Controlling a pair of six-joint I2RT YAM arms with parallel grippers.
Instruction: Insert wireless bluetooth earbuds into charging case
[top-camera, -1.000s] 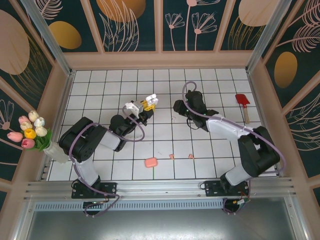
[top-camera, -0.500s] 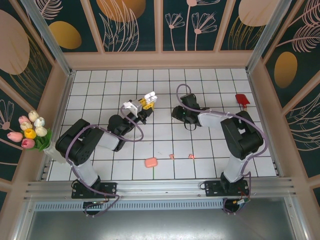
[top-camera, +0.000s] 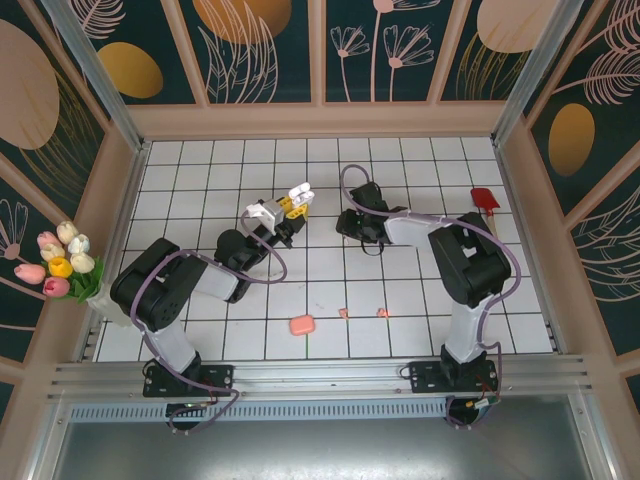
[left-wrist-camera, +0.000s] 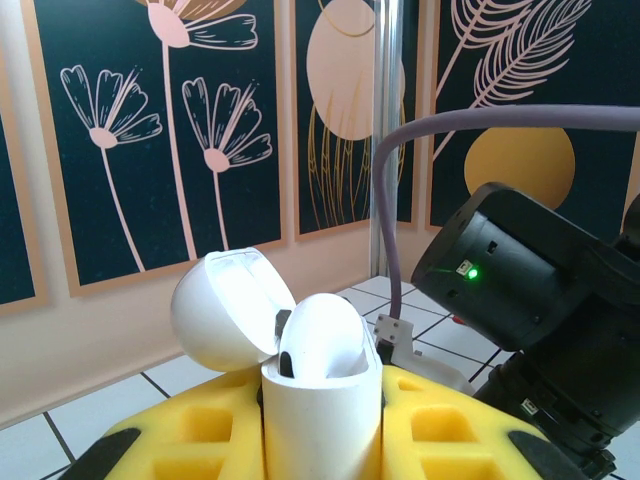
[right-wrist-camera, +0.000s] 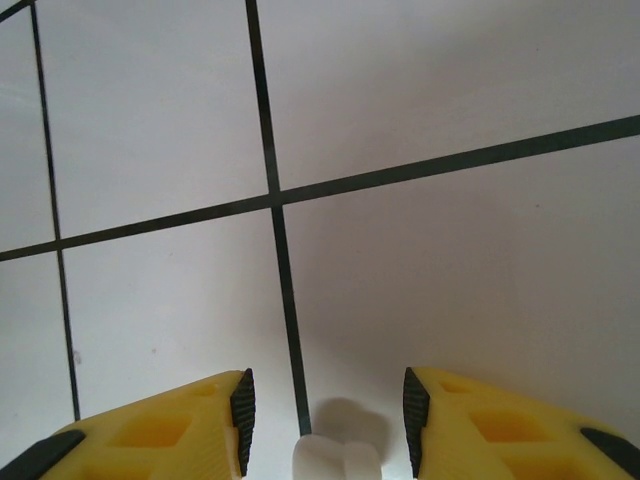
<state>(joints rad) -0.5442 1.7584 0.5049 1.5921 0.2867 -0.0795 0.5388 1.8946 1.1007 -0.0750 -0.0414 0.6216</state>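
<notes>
My left gripper (left-wrist-camera: 322, 440) clamps the open white case (left-wrist-camera: 322, 400) upright. Right of the case, my right gripper (right-wrist-camera: 325, 410) hangs half-open and empty, astride a white earbud (right-wrist-camera: 335, 458). I should centre, descend and pinch gently.

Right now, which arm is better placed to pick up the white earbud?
Right. Its hand hangs open just above the table, with the white earbud between its fingers, apparently ready to close. The left hand is shut on the open charging case.
</notes>
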